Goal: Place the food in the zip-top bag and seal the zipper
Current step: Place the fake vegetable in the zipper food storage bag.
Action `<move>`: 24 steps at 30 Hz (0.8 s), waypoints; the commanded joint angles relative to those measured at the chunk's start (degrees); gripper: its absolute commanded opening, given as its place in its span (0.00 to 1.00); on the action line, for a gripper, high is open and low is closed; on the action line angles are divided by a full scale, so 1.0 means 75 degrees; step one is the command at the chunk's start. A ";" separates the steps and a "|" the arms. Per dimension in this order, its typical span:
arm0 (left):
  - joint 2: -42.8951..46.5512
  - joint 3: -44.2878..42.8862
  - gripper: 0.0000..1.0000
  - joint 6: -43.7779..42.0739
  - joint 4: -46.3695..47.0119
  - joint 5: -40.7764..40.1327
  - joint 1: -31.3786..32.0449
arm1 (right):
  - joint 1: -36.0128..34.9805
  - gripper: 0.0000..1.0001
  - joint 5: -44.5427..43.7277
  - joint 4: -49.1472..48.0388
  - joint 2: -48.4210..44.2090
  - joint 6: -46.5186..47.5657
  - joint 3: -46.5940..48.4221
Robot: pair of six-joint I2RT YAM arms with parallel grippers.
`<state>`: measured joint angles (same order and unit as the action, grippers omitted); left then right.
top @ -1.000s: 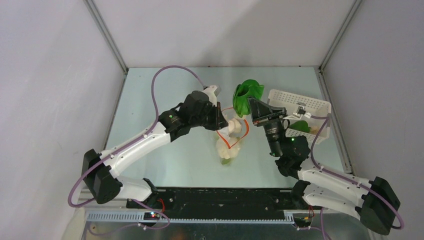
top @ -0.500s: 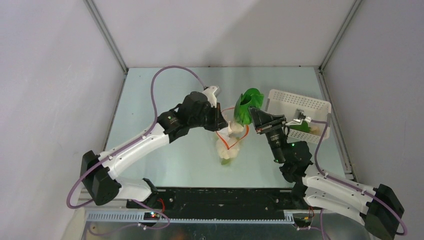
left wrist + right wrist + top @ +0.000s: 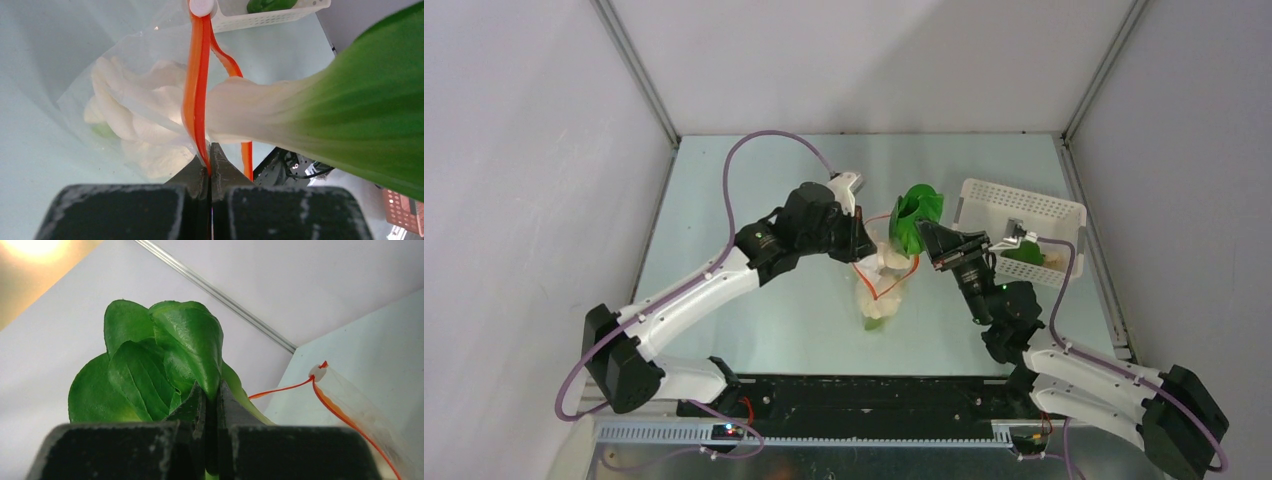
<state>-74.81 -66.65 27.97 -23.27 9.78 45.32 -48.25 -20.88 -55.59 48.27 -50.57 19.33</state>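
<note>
The clear zip-top bag (image 3: 879,295) lies mid-table with cream-white food pieces (image 3: 135,120) inside. My left gripper (image 3: 862,243) is shut on the orange-red zipper strip (image 3: 196,95) and holds the bag's mouth up and open. My right gripper (image 3: 929,243) is shut on a leaf of a green leafy vegetable (image 3: 914,218), also seen in the right wrist view (image 3: 165,360). It holds it above the bag's mouth, white stem end (image 3: 245,112) pointing into the opening. The zipper's white slider (image 3: 318,372) sits at the strip's far end.
A white perforated basket (image 3: 1024,200) stands at the right back of the table with a green piece (image 3: 1024,252) in it. The enclosure walls close in on the left, back and right sides.
My right gripper has carried the green leafy vegetable down toward the bag's mouth. My left gripper has stayed holding the zipper strip, shifting only slightly.
</note>
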 commanded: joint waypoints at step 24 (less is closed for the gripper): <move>0.0465 0.0063 0.00 0.0077 0.0483 0.0106 -0.0064 | -0.0736 0.00 -0.0605 0.3924 -0.0483 -0.0918 0.0415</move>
<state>-74.43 -66.17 27.55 -22.79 11.51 45.19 -52.88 -18.87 -38.39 45.30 -57.04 18.83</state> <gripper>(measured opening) 0.005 0.055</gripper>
